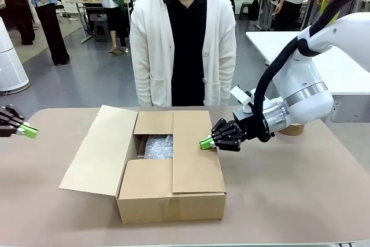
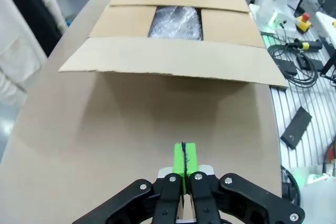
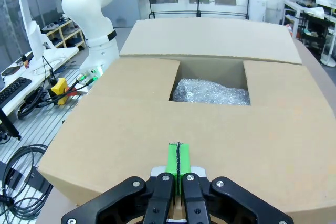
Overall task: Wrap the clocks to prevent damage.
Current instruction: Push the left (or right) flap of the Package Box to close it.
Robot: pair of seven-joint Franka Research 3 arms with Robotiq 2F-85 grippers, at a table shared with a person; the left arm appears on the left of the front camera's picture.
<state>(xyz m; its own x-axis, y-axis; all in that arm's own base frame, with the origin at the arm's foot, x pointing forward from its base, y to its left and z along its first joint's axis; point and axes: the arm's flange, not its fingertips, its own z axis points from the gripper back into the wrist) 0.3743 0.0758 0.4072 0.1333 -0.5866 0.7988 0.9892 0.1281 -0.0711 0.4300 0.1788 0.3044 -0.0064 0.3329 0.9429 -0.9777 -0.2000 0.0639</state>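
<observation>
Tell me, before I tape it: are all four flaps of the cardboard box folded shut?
No, one long flap of the cardboard box lies spread outward, and bubble wrap shows through the opening.

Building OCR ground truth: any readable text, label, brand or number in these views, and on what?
None readable.
The cardboard box: flaps and sides are plain, no print or label.
The bubble wrap inside it: no marking.
Gear on the bench beside the table: too small and blurred to read.
</observation>
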